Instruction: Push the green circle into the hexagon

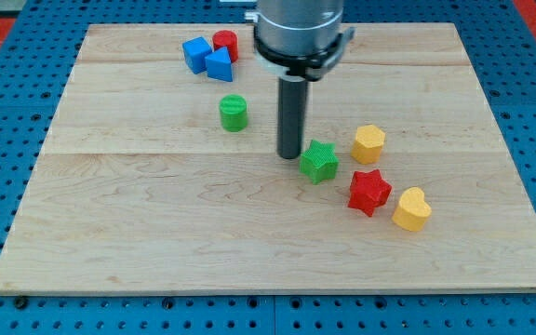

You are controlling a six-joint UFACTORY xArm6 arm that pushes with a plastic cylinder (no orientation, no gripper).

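Note:
The green circle [234, 112] stands on the wooden board [156, 223], left of centre in the upper half. The yellow hexagon [368, 143] sits to the view's right of centre. My tip [290, 154] rests on the board between them, right of and below the green circle, just left of a green star [319, 161], very close to it or touching it. The rod rises straight up to the arm's grey wrist [298, 33] at the view's top.
A red star [369, 192] and a yellow heart [411, 208] lie below the hexagon. A blue cube [195, 52], a blue triangle [219, 65] and a red cylinder [226, 44] cluster at the upper left. Blue pegboard surrounds the board.

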